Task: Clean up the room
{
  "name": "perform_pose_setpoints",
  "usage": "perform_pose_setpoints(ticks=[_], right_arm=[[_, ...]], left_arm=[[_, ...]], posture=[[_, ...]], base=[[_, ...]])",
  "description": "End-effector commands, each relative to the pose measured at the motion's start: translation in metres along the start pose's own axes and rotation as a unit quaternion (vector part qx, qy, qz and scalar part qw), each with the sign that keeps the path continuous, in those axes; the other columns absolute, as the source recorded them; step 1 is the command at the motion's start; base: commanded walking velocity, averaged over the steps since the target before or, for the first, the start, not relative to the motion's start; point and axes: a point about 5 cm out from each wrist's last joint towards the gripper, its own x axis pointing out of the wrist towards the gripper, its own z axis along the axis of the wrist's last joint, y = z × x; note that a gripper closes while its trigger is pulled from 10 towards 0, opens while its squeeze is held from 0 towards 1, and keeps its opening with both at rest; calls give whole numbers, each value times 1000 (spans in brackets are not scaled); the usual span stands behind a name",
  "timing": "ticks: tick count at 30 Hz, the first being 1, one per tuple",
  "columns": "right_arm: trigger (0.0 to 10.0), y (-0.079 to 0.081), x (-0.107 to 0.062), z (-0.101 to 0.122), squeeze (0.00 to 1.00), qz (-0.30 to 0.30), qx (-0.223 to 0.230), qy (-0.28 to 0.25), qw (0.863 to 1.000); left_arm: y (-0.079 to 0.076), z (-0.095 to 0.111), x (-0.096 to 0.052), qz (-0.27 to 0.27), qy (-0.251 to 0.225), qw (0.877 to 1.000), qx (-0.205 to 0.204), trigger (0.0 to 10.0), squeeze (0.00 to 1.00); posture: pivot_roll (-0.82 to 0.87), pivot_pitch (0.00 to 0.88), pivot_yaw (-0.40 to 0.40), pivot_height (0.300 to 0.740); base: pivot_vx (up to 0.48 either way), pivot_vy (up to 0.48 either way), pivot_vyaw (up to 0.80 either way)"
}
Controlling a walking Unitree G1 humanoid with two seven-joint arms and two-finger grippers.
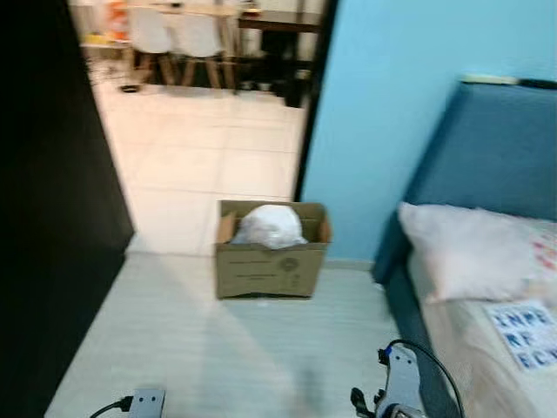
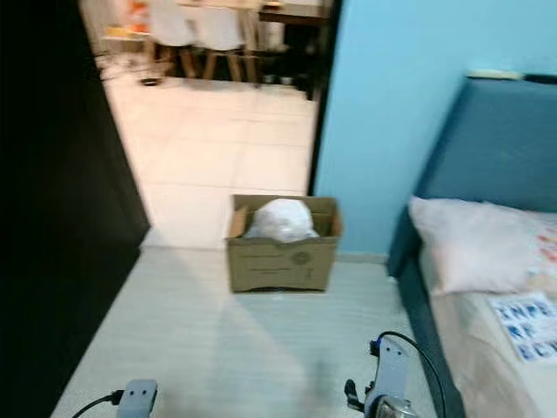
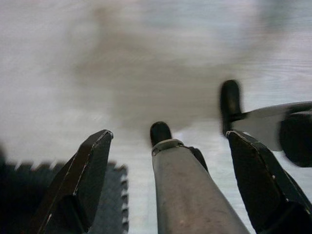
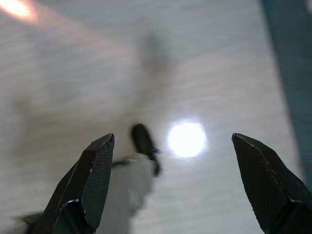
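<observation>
A: Left eye view first. Where is the cardboard box [image 1: 271, 257]?
B: It stands on the pale floor [image 1: 218, 348] at the doorway, its flaps open, with a white bundle [image 1: 268, 226] lying inside. Beside the box rises the blue wall [image 1: 392, 104], and beyond that corner the bed [image 1: 487, 305] with its pillow [image 1: 470, 248].

A: And the arms?
B: Both sit low at the frame's lower edge, on the near side of the box and well apart from it.

A: Left wrist view?
B: The left gripper [image 3: 168, 146] points down at bare floor, fingers spread wide with nothing between them. The robot's own leg [image 3: 192, 190] shows in the gap.

A: Right wrist view?
B: The right gripper [image 4: 173, 146] is likewise released and empty over the floor, a bright glare spot [image 4: 186, 139] between its fingers. The box is nowhere near either pair of jaws.
</observation>
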Motion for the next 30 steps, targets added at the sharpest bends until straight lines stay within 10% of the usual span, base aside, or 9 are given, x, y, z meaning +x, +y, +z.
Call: perform_pose_setpoints(ticks=[1, 30], right_arm=[[10000, 4, 0, -6, 0, 1, -15, 14, 1000], [10000, -8, -2, -24, 0, -21, -103, 56, 993]], left_arm=[[-2, -15, -2, -7, 31, 999, 12, 10000, 0], [-9, -24, -4, -35, 53, 996, 57, 10000, 0]], posture=[[35, 0, -75, 740], [16, 0, -71, 740]], base=[[0, 0, -725], [0, 0, -724]])
